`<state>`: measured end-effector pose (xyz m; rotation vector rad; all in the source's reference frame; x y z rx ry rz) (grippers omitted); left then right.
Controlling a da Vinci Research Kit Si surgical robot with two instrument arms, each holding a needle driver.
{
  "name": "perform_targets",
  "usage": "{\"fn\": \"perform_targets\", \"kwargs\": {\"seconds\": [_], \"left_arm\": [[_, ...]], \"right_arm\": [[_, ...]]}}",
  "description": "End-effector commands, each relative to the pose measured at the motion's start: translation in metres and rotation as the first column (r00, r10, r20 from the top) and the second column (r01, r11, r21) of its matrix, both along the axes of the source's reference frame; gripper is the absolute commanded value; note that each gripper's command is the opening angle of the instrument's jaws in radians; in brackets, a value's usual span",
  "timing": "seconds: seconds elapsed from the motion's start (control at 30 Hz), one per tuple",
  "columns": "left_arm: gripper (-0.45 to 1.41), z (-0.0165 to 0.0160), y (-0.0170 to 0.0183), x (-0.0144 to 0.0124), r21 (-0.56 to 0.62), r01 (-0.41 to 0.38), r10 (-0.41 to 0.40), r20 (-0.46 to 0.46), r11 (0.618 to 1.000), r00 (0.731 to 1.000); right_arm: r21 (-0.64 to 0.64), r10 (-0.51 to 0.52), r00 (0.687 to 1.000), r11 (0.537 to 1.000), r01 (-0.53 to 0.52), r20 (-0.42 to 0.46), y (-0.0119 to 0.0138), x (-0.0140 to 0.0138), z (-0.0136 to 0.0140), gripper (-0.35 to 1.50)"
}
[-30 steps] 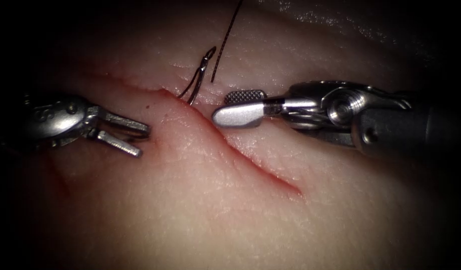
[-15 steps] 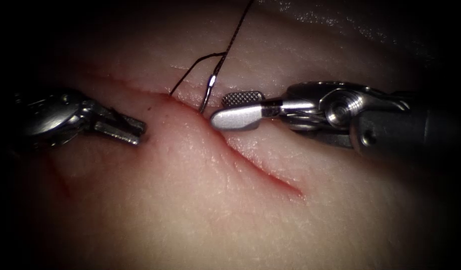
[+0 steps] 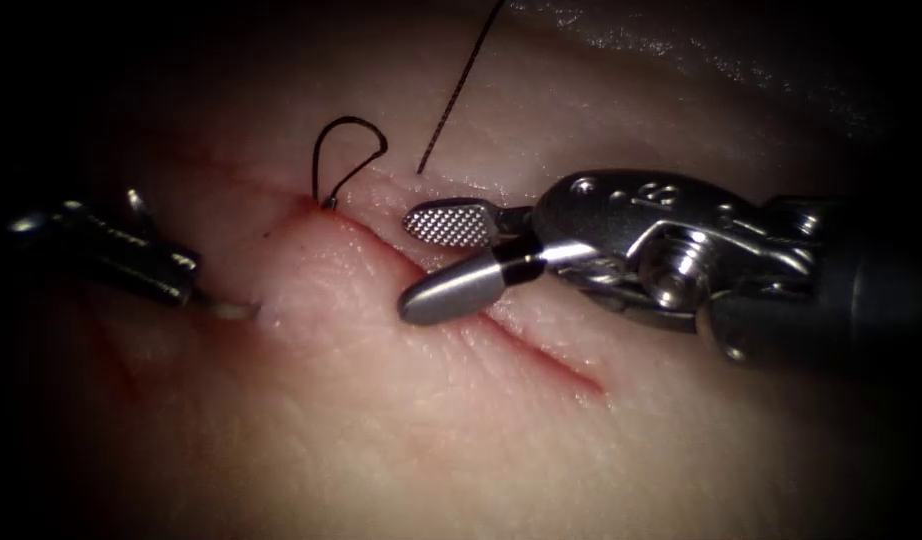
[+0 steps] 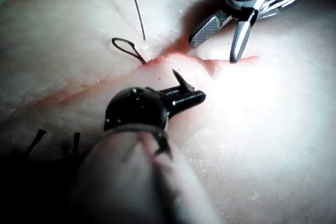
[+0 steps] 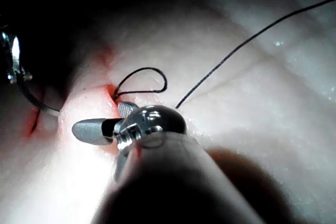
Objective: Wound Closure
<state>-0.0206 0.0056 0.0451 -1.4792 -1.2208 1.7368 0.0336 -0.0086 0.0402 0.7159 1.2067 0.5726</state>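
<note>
A pale slab of tissue point(image 3: 401, 420) carries a reddish cut point(image 3: 501, 330) running diagonally across it. The left hand point(image 3: 196, 292) sits left of the cut, clenched on the curved needle point(image 3: 231, 311); a short pale length of the needle shows past its tip, just above the tissue, and the exact grip point along the curve cannot be told. The right hand point(image 3: 426, 262) hovers over the cut, released, jaws spread, grasping nothing. Dark thread point(image 3: 346, 150) forms a small loop rising from the upper end of the cut, with a second strand point(image 3: 461, 85) leading away upward. The needle looks stiff, thin and slippery, best gripped across its body; the thread looks limp and light.
</note>
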Motion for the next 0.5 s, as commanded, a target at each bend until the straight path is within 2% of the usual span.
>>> {"fn": "perform_targets", "kwargs": {"seconds": [0.03, 0.2, 0.4, 0.5], "left_arm": [[-0.45, 0.0001, -0.0001, -0.0005, 0.019, 0.001, -0.001, 0.0, 1.0, 1.0], [-0.45, -0.0019, 0.0005, -0.0005, 0.083, 0.029, -0.029, 0.002, 0.996, 1.0], [-0.45, -0.0034, 0.0002, -0.0005, 0.134, 0.039, -0.038, -0.016, 0.99, 0.999], [-0.45, -0.0044, 0.0, -0.0003, 0.153, 0.043, -0.04, -0.021, 0.987, 0.999]], "right_arm": [[-0.034, -0.002, 1.0, 0.999, 0.002, -0.005, -0.0003, 0.0015, -0.0002, 0.91], [-0.14, -0.03, 1.0, 0.99, 0.03, 0.003, -0.0003, 0.0031, -0.0017, 1.06], [-0.204, -0.036, 0.999, 0.978, 0.034, -0.004, -0.0004, 0.0044, -0.0025, 0.95], [-0.229, -0.03, 1.0, 0.973, 0.029, -0.001, -0.0004, 0.0051, -0.0022, 0.95]]}}
